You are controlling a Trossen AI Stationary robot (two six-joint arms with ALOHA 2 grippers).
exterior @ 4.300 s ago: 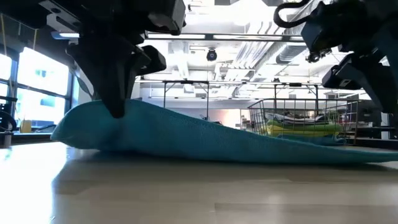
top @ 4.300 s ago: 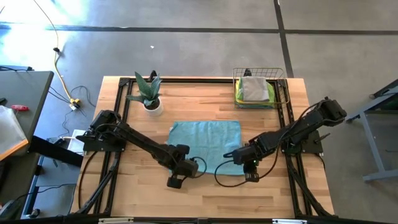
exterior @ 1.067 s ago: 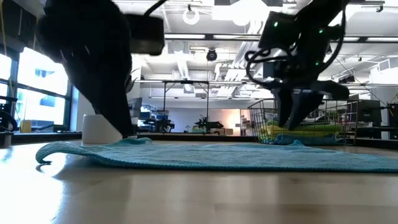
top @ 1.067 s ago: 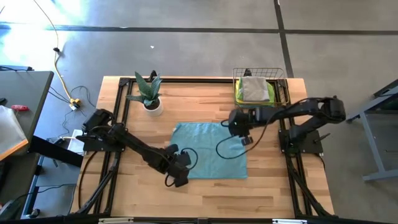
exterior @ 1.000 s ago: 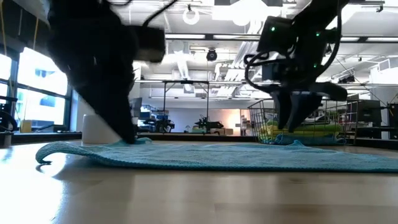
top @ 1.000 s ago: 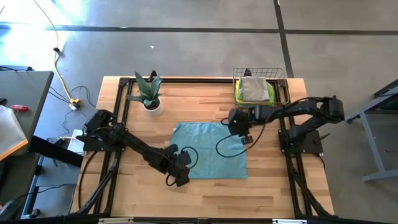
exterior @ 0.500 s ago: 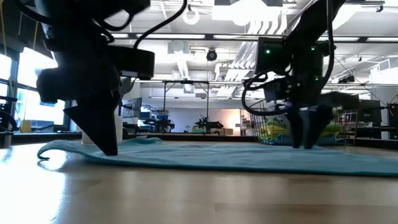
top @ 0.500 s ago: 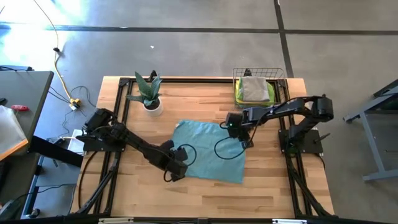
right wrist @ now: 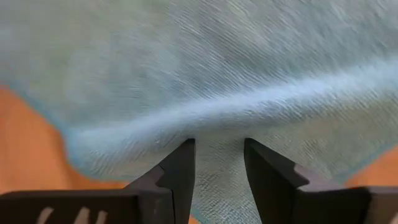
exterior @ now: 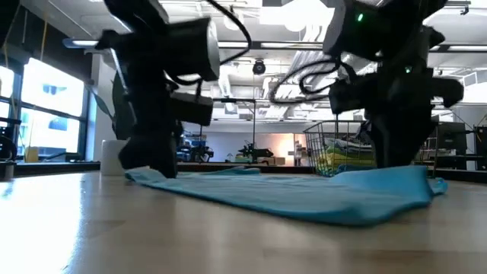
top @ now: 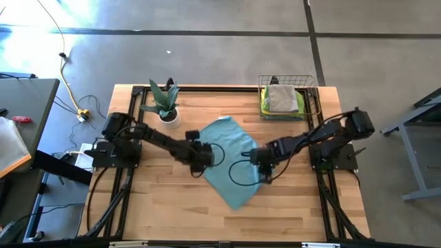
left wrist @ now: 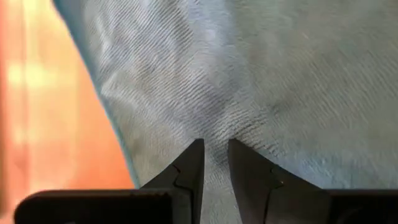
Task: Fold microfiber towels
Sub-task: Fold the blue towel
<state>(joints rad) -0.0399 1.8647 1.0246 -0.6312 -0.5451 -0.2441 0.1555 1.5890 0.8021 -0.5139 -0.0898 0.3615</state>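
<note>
**A:** Where is your towel at this moment?

**B:** You have one teal-blue towel (top: 229, 165) spread on the bench (top: 151, 207), turned so that it lies like a diamond: one corner points toward the bench's far edge, the opposite corner toward the bench's near edge. In the low view its right-hand edge is lifted a little and curled.

**A:** And your two pincers?

**B:** Your left pincer (top: 200, 162) is down on the towel's left edge. In the left wrist view its fingers (left wrist: 189, 168) stand close together with teal cloth lying unpinched below them, so it is pressing on the towel, not grasping it. Your right pincer (top: 262, 173) is on the towel's right edge. In the right wrist view its fingers (right wrist: 180, 171) stand somewhat farther apart, with a raised fold of the cloth running across just in front of the tips and cloth lying between them; it is only pressing on the towel too.

**A:** What about the rest of your towels?

**B:** You can see them stacked in the copper wire basket (top: 313, 96) at the far right corner of the bench, well apart from the spread one: a grey towel (top: 282, 98) on top, a lime green towel (top: 265, 105) showing beneath it. Any others there are hidden from you.
</note>
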